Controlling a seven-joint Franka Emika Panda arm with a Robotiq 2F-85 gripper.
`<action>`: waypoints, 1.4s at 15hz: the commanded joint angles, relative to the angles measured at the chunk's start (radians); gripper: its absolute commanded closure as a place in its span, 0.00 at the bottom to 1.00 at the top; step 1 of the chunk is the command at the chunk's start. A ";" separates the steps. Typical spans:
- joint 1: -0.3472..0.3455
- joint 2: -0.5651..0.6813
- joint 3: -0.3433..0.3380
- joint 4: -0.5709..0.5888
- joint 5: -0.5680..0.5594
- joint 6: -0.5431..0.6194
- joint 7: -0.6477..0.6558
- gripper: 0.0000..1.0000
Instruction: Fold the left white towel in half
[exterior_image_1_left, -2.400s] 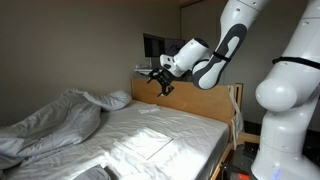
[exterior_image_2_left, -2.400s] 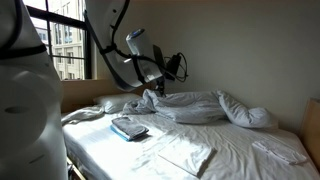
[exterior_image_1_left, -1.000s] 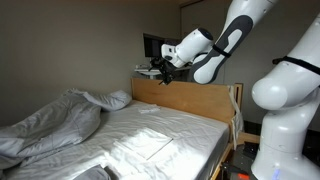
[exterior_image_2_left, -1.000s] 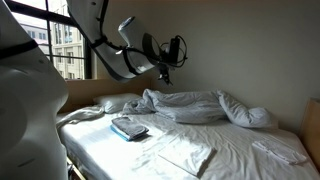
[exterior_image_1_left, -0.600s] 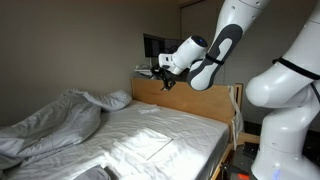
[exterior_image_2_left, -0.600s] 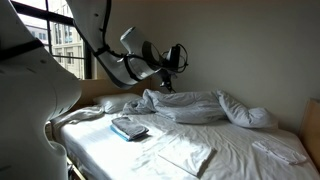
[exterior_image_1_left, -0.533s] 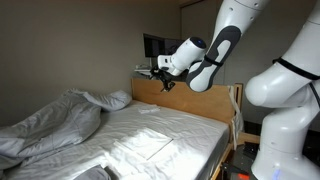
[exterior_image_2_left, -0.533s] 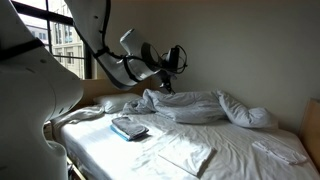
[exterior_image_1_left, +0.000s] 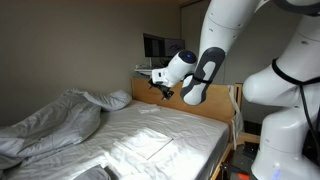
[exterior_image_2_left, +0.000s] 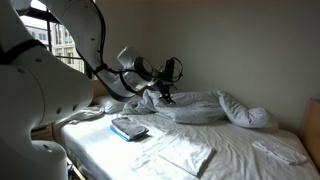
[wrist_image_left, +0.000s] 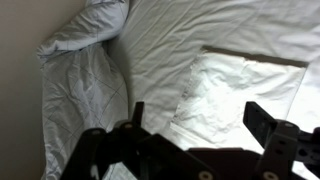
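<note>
dim bedroom walls are seen behind a bed (exterior_image_2_left: 98, 140) covered by a white sheet. the left white towel (exterior_image_2_left: 186, 156) is laid flat and folded on the sheet, near the bed's edge on the robot's side and about midway along it. a second white towel (exterior_image_2_left: 280, 150) is laid further along, toward the wooden end board (exterior_image_1_left: 195, 103). a grey folded item (exterior_image_2_left: 130, 127) is set toward the opposite end. a rumpled duvet (exterior_image_2_left: 205, 106) is heaped along the far edge. the gripper (exterior_image_2_left: 167, 85) is held in the air, well apart from the left white towel. its jaws are spread wide, and nothing is gripped.
</note>
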 joint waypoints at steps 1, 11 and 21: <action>-0.071 -0.144 0.102 -0.011 0.027 0.019 0.125 0.00; -0.137 -0.529 0.256 0.013 0.023 0.025 0.544 0.00; -0.374 -0.975 0.526 0.100 0.045 0.024 0.953 0.00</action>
